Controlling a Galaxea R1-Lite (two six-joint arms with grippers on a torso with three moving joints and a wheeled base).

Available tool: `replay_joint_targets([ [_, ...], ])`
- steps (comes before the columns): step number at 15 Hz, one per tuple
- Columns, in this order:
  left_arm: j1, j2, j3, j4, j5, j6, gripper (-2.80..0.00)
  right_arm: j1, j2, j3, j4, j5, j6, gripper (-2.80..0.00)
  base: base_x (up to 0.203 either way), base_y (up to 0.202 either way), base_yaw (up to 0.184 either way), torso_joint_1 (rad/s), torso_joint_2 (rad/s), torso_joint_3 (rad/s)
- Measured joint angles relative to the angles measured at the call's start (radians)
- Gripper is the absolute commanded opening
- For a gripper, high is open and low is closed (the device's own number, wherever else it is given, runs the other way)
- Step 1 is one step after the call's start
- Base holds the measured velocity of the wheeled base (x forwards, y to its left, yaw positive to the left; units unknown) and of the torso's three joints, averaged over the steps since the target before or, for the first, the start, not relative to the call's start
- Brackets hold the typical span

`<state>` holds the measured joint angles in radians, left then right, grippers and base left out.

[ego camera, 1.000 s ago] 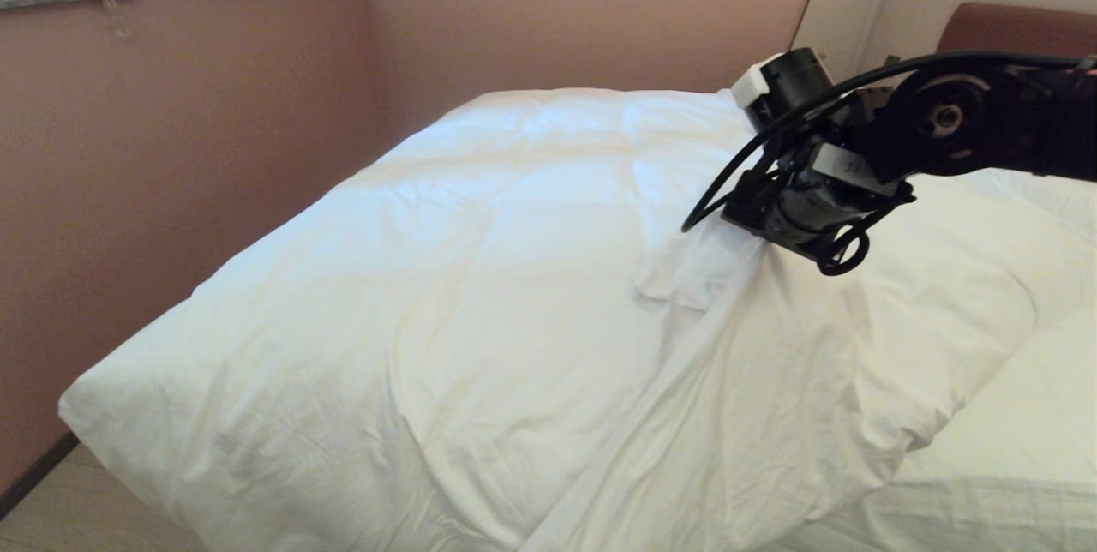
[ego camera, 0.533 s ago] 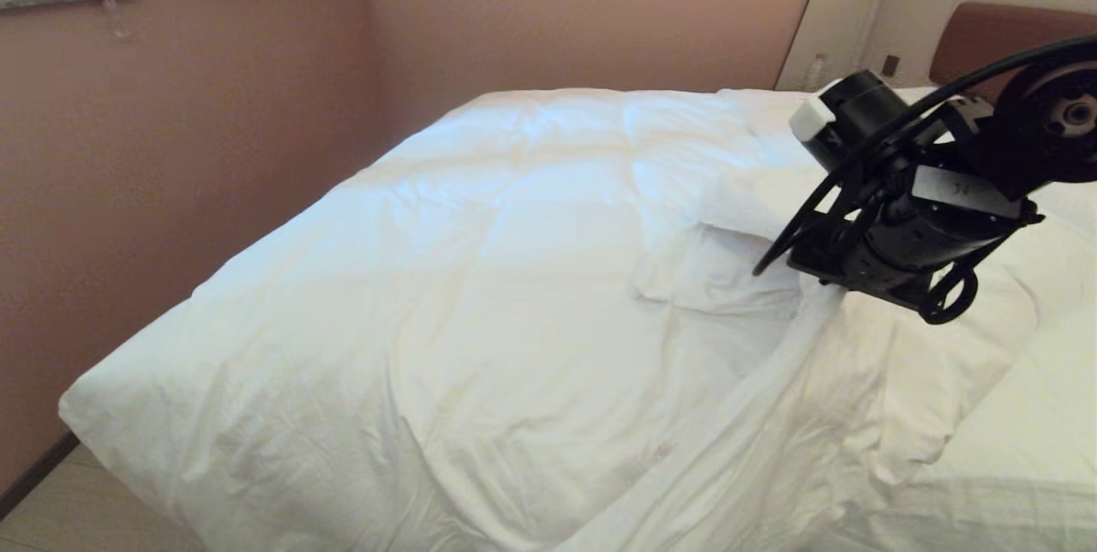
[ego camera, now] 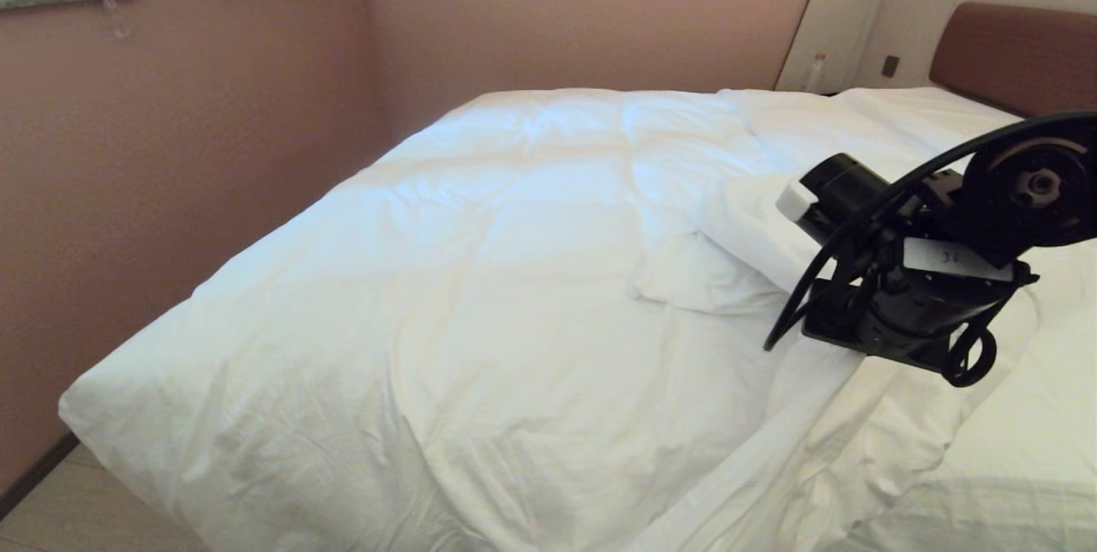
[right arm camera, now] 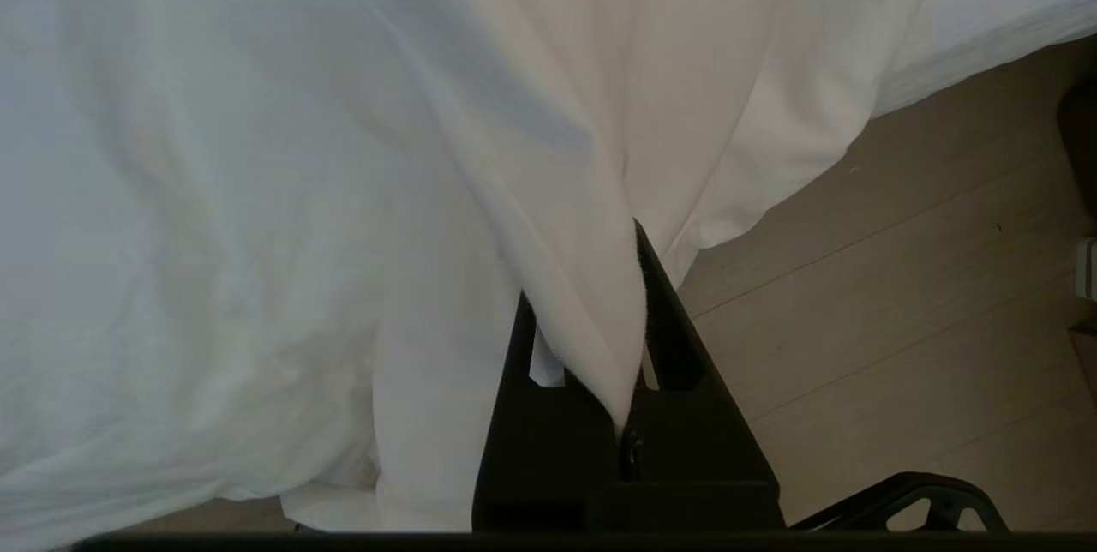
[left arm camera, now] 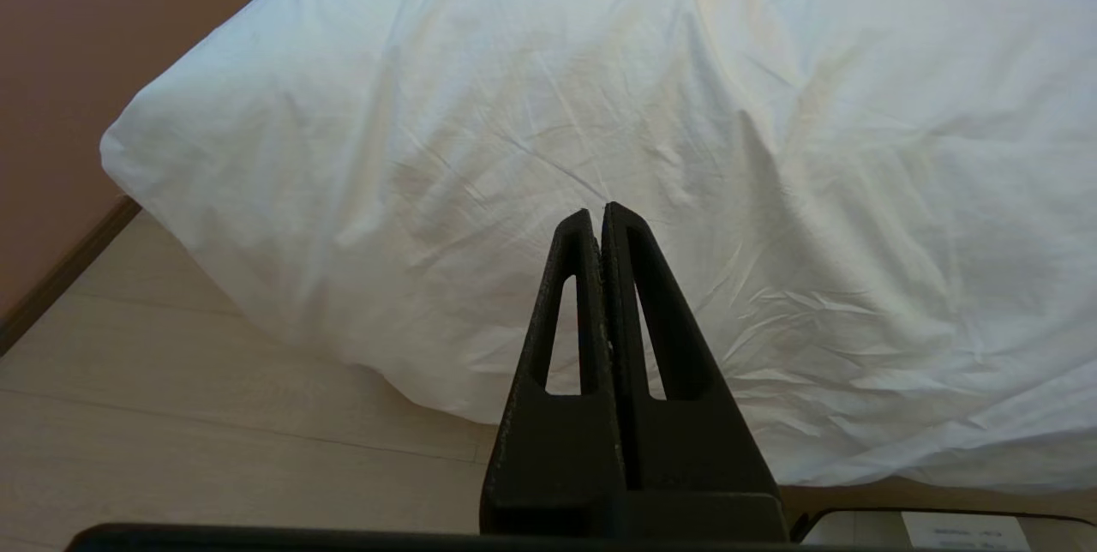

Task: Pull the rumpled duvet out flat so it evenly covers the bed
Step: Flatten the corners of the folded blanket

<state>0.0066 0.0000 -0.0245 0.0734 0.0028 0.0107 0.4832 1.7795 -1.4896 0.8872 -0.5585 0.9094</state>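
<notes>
The right gripper (right arm camera: 630,312) is clenching a fold of the white duvet (ego camera: 480,295) and holding it lifted above the bed (ego camera: 1020,466), near the side by the brown headboard (ego camera: 1011,55). The duvet is lying rumpled across the mattress. The left gripper (left arm camera: 600,222) is hanging clenched and empty beside the duvet's overhanging corner, above the floor (left arm camera: 171,415)
</notes>
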Motion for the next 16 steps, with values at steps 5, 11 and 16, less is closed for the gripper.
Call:
replay_joint_targets([
  [5, 0.000, 0.000, 0.000, 0.000, 0.001, 0.000, -2.80, 0.017, 0.032, 0.001, -0.067, 0.001, -0.003, 0.00, 0.000, 0.000, 0.000, 0.000, 0.00, 0.000],
  [11, 0.000, 0.000, 0.000, 0.000, 0.001, 0.000, -2.80, 0.070, 0.031, -0.046, -0.081, 0.002, -0.010, 0.00, 0.000, 0.000, 0.000, 0.000, 0.00, 0.000],
  [16, 0.000, 0.000, 0.000, 0.000, 0.000, 0.000, -2.80, 0.160, 0.036, -0.230, -0.086, 0.001, -0.032, 0.00, 0.000, 0.000, 0.000, 0.000, 0.00, 0.000],
])
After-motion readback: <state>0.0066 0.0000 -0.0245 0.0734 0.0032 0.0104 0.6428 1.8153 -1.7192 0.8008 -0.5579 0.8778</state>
